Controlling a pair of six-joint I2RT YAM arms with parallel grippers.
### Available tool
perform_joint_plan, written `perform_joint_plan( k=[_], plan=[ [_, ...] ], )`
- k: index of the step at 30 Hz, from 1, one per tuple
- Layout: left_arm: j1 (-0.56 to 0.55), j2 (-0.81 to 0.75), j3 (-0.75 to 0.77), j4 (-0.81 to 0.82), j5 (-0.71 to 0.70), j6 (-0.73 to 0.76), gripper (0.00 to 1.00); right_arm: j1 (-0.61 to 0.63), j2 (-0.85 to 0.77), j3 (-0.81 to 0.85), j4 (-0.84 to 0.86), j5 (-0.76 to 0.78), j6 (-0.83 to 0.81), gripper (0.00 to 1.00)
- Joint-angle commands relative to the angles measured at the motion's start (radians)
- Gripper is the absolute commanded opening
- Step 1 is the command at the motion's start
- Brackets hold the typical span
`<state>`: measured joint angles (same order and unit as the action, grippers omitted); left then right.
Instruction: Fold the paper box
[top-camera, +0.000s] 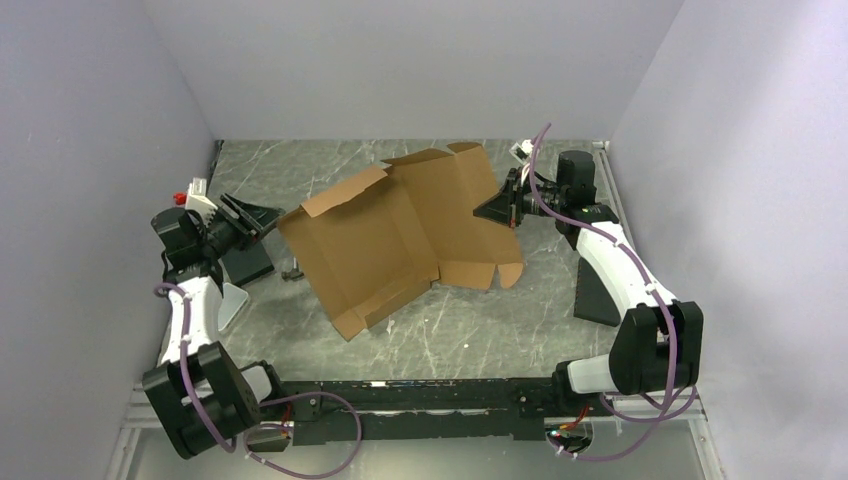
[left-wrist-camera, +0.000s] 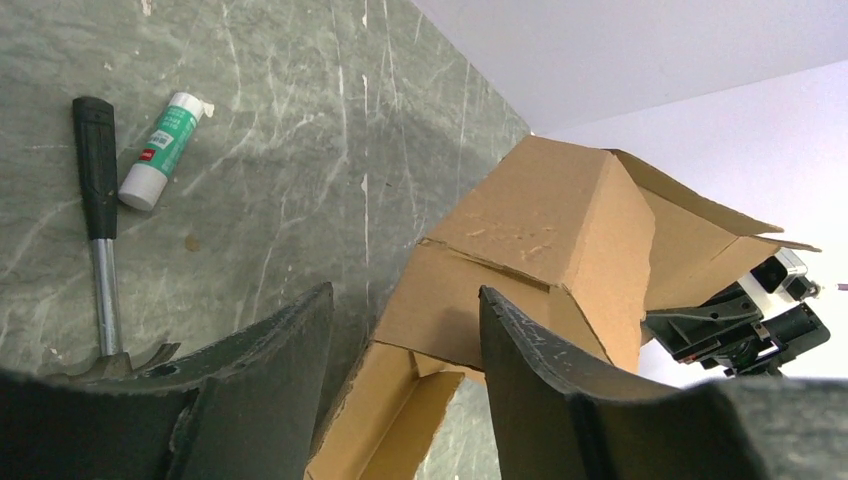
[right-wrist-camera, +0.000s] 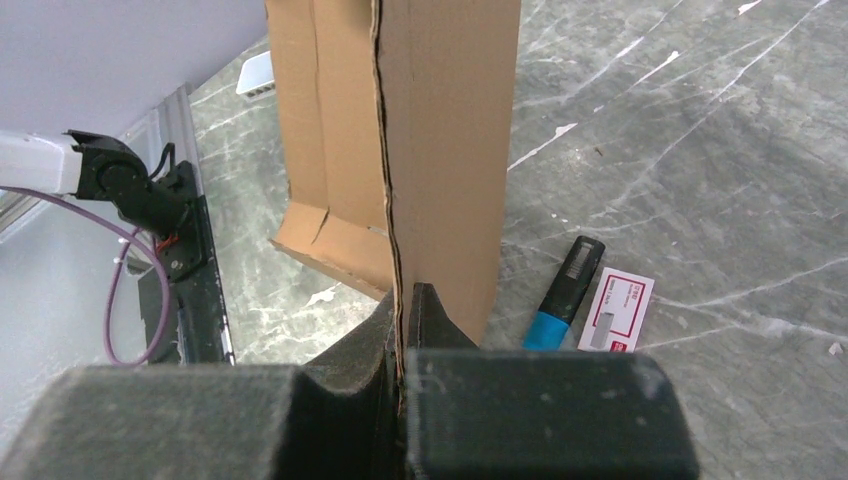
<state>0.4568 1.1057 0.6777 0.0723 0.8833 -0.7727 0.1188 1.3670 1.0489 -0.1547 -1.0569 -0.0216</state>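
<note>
Looking mid-fold here: paper box (top-camera: 400, 235) sits half-raised in the middle of the surface (top-camera: 500, 320), right tool (top-camera: 497, 208) clamped on its right flap, left tool (top-camera: 262, 222) gaping just beside its left edge, so next it should probably push that side up.

Figure: robotics laboratory test cell, identified by plain pale walls (top-camera: 400, 60) enclosing a grey marble-patterned tabletop (top-camera: 480, 330), with a left arm (top-camera: 190, 315) and right arm (top-camera: 610, 255) bolted to a black base rail (top-camera: 430, 395) and trailing purple cables (right-wrist-camera: 110, 300).
</note>
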Motion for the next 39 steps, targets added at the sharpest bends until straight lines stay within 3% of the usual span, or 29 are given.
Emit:
perform_joint_plan(
  k=[1,7,12,17,19,29,39],
  plan=[
    [0.006,0.040,0.040,0.048,0.046,-0.007,0.59,0.004,-0.003,-0.007,0.054,-0.040,0.012,0.00],
    [-0.018,0.105,0.074,0.070,0.090,-0.013,0.59,0.007,-0.003,-0.007,0.058,-0.059,0.012,0.00],
    [-0.064,0.141,0.124,-0.036,0.078,0.066,0.58,0.008,-0.003,-0.006,0.057,-0.063,0.008,0.00],
    [-0.078,0.134,0.137,-0.098,0.046,0.107,0.38,0.014,0.001,-0.003,0.052,-0.064,0.003,0.00],
    [-0.081,0.131,0.143,-0.121,0.040,0.116,0.37,0.016,0.002,-0.003,0.050,-0.062,0.002,0.00],
    [-0.076,0.032,0.126,-0.246,-0.035,0.126,0.67,0.016,-0.004,0.005,0.026,-0.031,-0.016,0.00],
    [-0.053,-0.017,0.090,-0.227,0.024,0.018,0.67,0.016,-0.006,0.005,0.021,-0.030,-0.019,0.00]
  ],
)
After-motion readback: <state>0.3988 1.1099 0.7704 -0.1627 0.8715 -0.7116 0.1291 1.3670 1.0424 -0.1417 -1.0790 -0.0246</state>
